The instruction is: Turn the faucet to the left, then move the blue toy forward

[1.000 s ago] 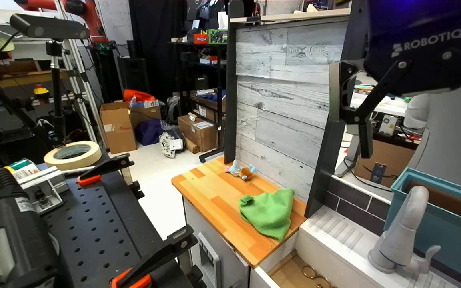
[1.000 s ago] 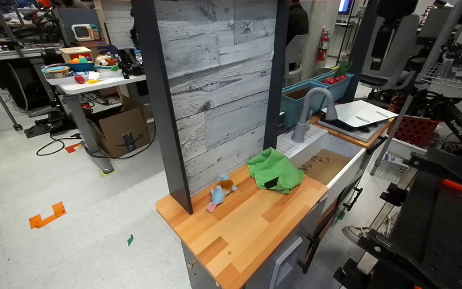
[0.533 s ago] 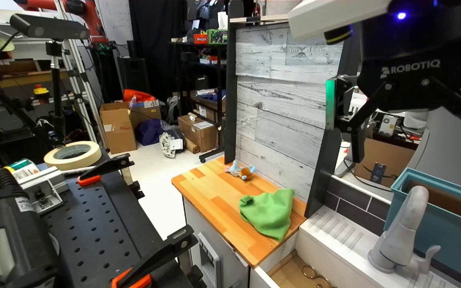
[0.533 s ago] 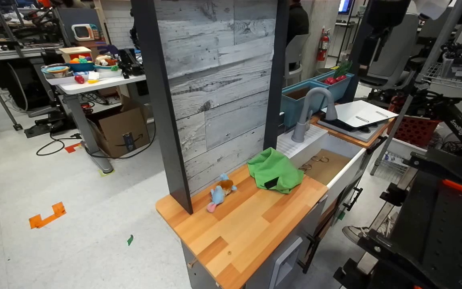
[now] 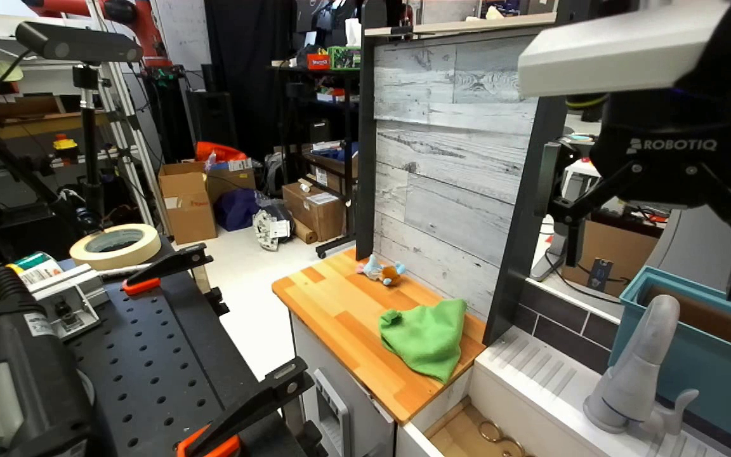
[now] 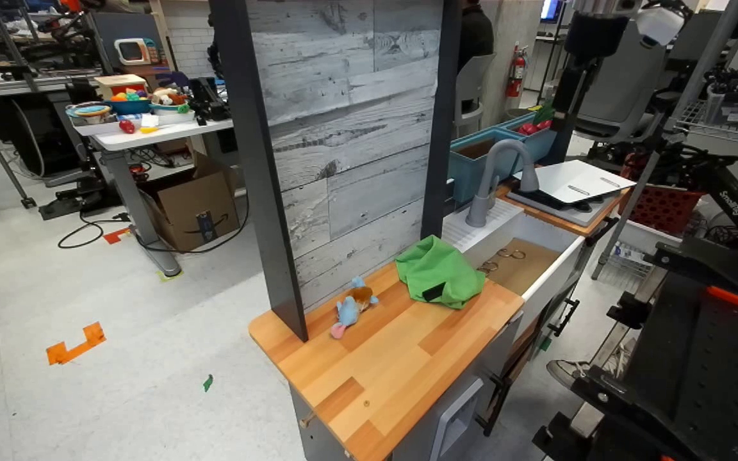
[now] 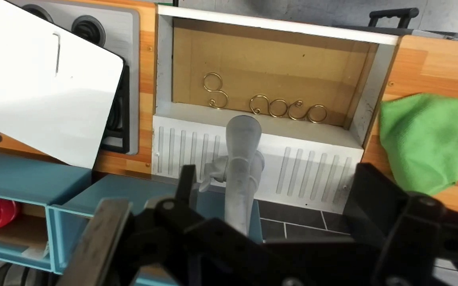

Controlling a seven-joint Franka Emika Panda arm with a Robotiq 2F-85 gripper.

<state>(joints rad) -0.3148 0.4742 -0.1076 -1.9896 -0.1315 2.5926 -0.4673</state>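
The grey faucet stands upright on the white sink ledge, also seen in an exterior view. In the wrist view the faucet lies below my gripper, its spout pointing over the basin and its small lever at its left. The blue toy, with pink and brown parts, lies on the wooden counter against the grey panel. It also shows in an exterior view and is out of the wrist view. My gripper is open and empty above and behind the faucet, apart from it; it also shows in the wrist view.
A green cloth lies on the counter between toy and sink. The sink basin holds gold wire rings. Teal planters stand behind the faucet. A white board lies over the stove. The panel rises behind the counter.
My gripper has come lower and turned so that both fingers show in an exterior view. It stays open. Faucet, toy and cloth have not moved.
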